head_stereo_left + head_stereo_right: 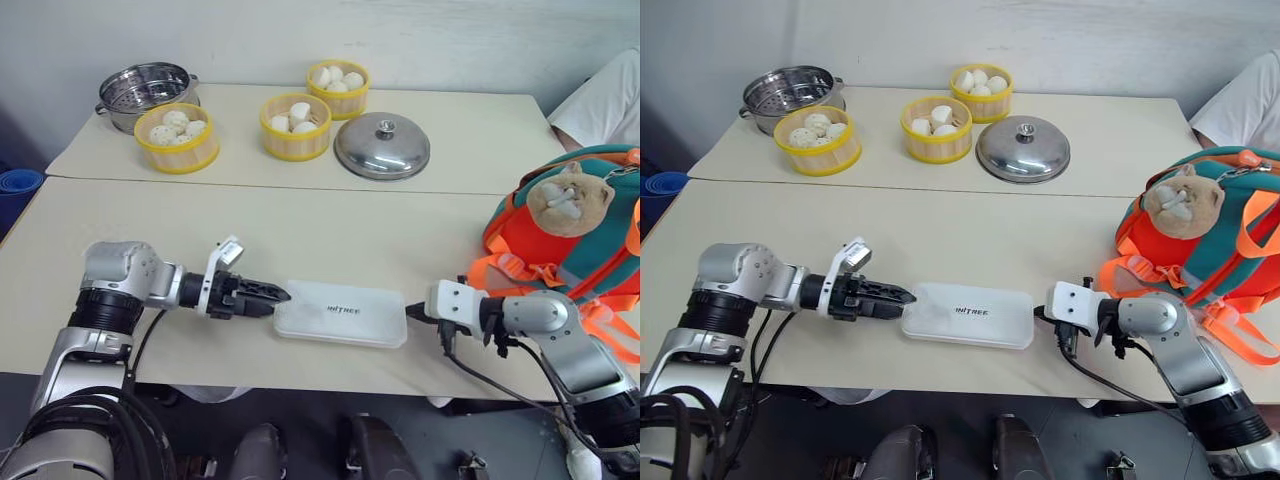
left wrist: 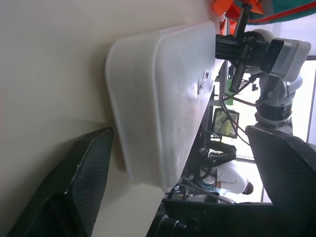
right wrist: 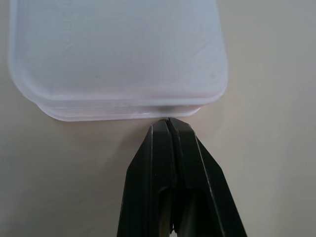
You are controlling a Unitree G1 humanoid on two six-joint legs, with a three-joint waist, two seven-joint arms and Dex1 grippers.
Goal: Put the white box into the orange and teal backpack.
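Lying flat on the table near its front edge, the white box runs its long axis straight between my two arms. I have the left gripper spread wide with one fingertip on either side of the box's left end, gripping nothing yet, while the right gripper is pinched fully closed, empty, its tip against the right end. I judge the left arm placed to clamp; the orange and teal backpack sits beyond the right arm.

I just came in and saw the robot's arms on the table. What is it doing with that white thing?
The robot has a white box lying flat on the table, one gripper at each end. The left gripper is open at one short end. The right gripper is shut, its tips against the other end. Nothing is lifted yet. The orange and teal backpack sits on the table beside the right arm, waiting for the box.
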